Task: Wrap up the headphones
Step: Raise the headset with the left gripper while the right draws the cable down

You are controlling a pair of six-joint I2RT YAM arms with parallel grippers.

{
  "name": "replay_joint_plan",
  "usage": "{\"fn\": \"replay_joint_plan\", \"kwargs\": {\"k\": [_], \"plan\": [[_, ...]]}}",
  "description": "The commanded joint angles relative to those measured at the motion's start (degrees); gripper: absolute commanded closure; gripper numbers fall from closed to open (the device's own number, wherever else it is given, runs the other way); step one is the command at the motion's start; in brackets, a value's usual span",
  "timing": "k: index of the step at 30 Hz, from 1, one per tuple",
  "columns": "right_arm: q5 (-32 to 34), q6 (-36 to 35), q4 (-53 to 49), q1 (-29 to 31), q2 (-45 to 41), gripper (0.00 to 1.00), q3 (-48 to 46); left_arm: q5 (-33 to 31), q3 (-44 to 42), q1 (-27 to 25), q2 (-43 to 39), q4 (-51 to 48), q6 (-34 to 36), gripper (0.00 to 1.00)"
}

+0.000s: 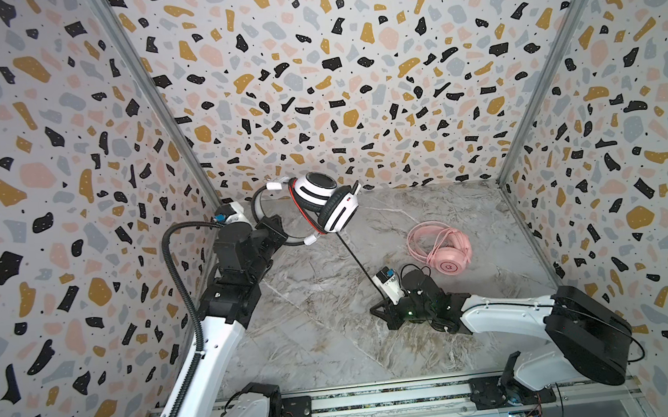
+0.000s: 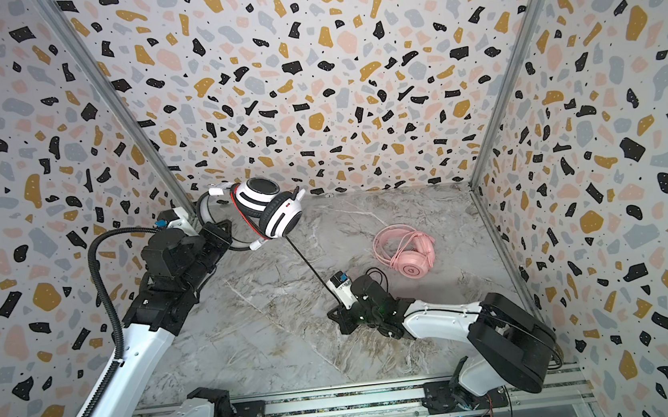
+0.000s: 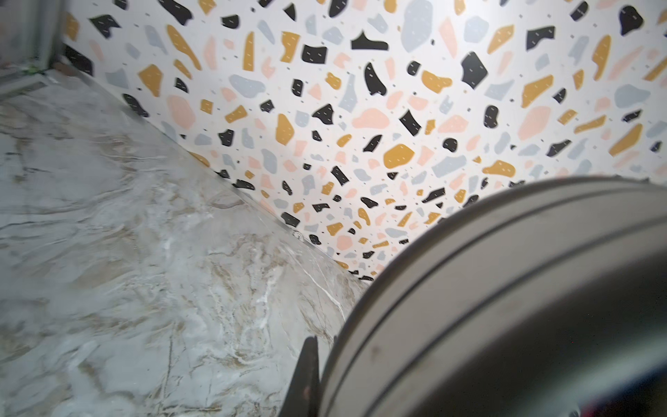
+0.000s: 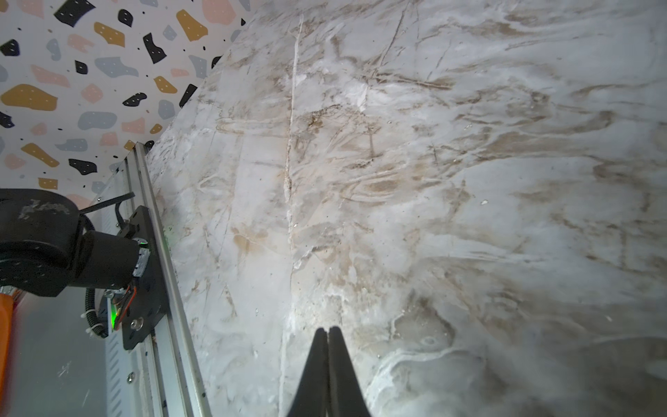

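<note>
Winding well called for a taut black cable (image 1: 356, 261): the right tool (image 4: 328, 337), pinched on it lower centre, circling the white headset (image 1: 325, 202) gripped by the left tool (image 1: 280, 235).

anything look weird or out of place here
The white headset hangs in the air, its headband held by the left gripper. Its black cable runs straight and taut down to the shut right gripper, so it looks strained. The pink headset lies flat, nothing odd there.

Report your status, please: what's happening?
Left hand shut on black headband of white black-striped headset, lifted. Right hand shut on its black cable, taut. Pink headset lies aside on marble table; nothing in the way.
</note>
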Motion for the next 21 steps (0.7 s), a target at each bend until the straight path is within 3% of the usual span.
{"fn": "replay_joint_plan", "kwargs": {"k": [1,8,17,21], "plan": [[3.6,1.2,-3.8,1.0,-4.1,0.99,-1.5,-6.8,0.3,0.8,-1.8,6.9,-5.4,1.0],[5.5,1.7,-5.5,3.3,-8.1,1.0,-1.6,-11.7,0.3,2.2,0.7,5.2,-5.3,1.0],[8.8,-0.4,-11.6,6.4,-11.4,1.0,3.6,-22.9,1.8,3.2,4.9,-0.4,-4.4,1.0],[11.5,-1.5,-15.5,7.9,-13.5,1.0,7.2,-24.6,-0.2,3.3,5.9,0.3,-3.5,1.0]]}}
